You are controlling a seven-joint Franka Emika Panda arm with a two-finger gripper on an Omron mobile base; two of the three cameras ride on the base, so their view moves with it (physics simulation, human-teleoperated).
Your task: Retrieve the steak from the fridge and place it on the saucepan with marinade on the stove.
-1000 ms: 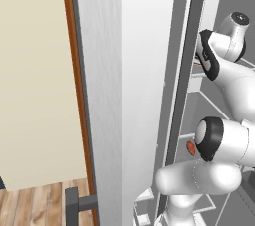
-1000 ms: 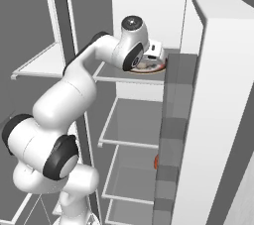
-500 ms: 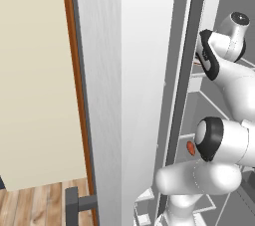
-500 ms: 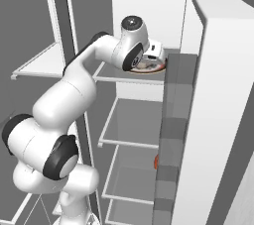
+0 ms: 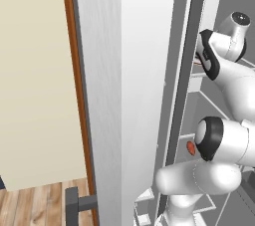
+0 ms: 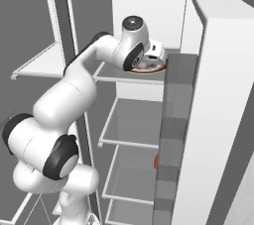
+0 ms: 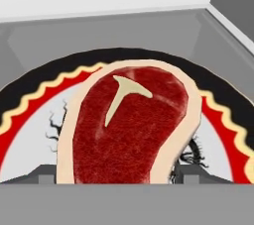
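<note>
One flat oval raw red steak [image 7: 130, 127] with a pale pinkish rim and a cream T-shaped bone mark lies on a round plate [image 7: 30, 105] banded in black, red and wavy cream. That plate sits on a grey shelf inside the tall silver-grey fridge [image 6: 208, 95]. My pincer [image 7: 114, 175] straddles the steak's near end; whether it pinches, I cannot tell. From the right base view my hand hides most of the plate. No writing is readable.
</note>
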